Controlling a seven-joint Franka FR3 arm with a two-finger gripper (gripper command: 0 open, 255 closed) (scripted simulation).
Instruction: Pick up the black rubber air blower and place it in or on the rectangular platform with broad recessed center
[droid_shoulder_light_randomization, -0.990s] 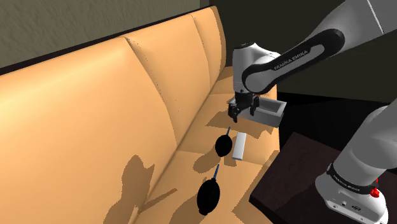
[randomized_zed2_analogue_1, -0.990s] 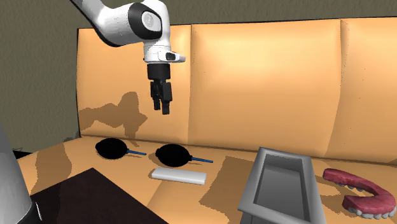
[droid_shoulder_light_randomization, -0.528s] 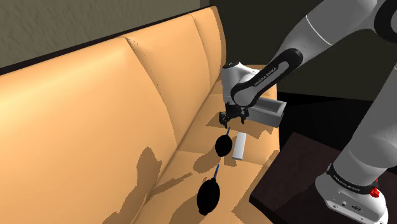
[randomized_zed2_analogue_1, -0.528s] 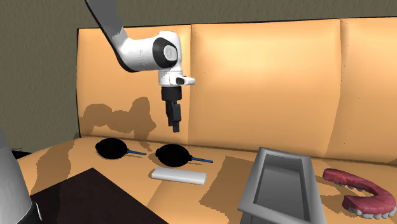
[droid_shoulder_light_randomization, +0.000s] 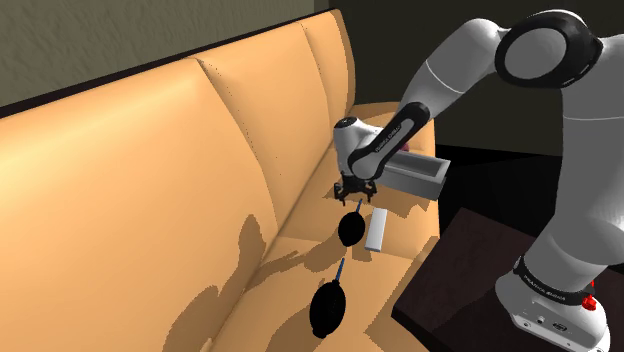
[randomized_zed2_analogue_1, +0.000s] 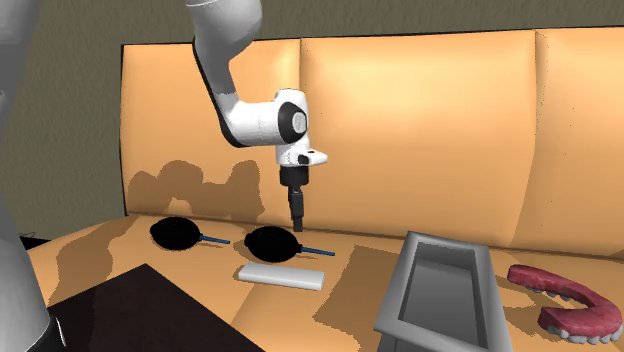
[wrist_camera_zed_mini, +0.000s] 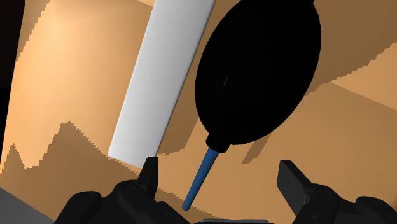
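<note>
**Approach and grasp: air blower**

Your claw (randomized_zed2_analogue_1: 296, 218) hangs fingers-down just above the sofa seat (randomized_zed2_analogue_1: 360, 262), over the nozzle end of the black air blower (randomized_zed2_analogue_1: 272, 243). The fingers (wrist_camera_zed_mini: 291, 181) are spread. Only the blue nozzle (wrist_camera_zed_mini: 200, 178) lies between them, and they do not touch it.

The blower lies flat on the seat, just beside a white bar (randomized_zed2_analogue_1: 281, 276). A second blower (randomized_zed2_analogue_1: 176, 234) of the same kind lies further toward the second exterior view's left. The grey recessed platform (randomized_zed2_analogue_1: 400, 290) rests on the seat well apart, toward that view's right.

Recommended procedure:

1. Move the claw along the blower's axis until the fingers straddle the neck, where the bulb (wrist_camera_zed_mini: 257, 76) tapers. The thin nozzle would likely give a poor hold, and the full bulb looks nearly as wide as the finger gap.
2. Check that the finger on the bar side clears the white bar before you descend.
3. Lower until the fingertips sit close to the seat.
4. Close slowly. Expect a rubber bulb to give, so confirm the hold.
5. Lift straight up.
</note>
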